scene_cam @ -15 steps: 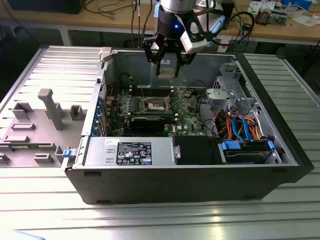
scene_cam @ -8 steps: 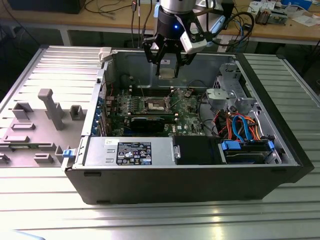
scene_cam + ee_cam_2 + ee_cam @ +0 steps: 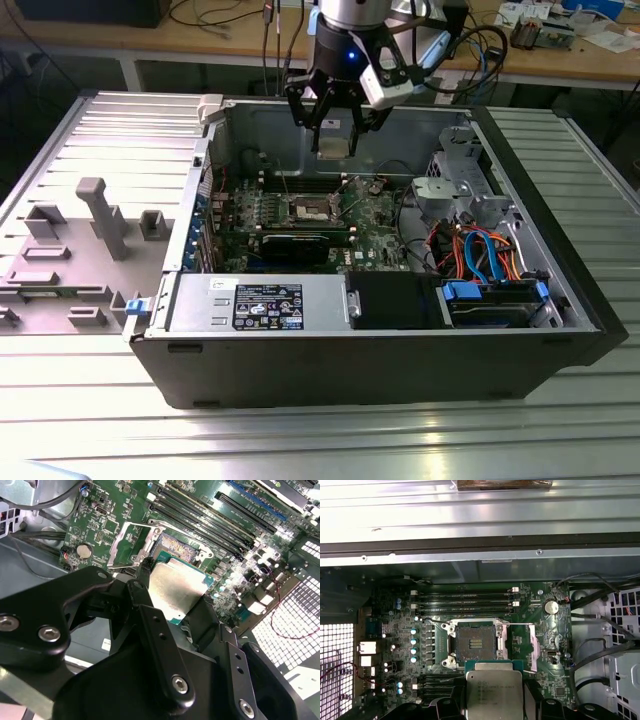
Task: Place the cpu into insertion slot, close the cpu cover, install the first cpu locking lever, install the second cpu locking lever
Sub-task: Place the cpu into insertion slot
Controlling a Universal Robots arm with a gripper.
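The gripper (image 3: 335, 136) holds the cpu (image 3: 177, 587) tight, high in the air. The slot (image 3: 476, 642) below is empty.

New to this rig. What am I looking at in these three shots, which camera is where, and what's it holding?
It is one robot arm whose gripper hangs over an open computer case lying on a ribbed metal table. The exterior view comes from a camera off the arm and takes in the whole scene. Both wrist views come from cameras riding on the arm and look into the case. The jaws are shut on the cpu, a flat square chip with a metal face, held above the green motherboard. The insertion slot is bare and the cpu cover stands swung open beside it, so the chip is not seated yet. A grey moulded fixture lies beside the case at the exterior view's left.
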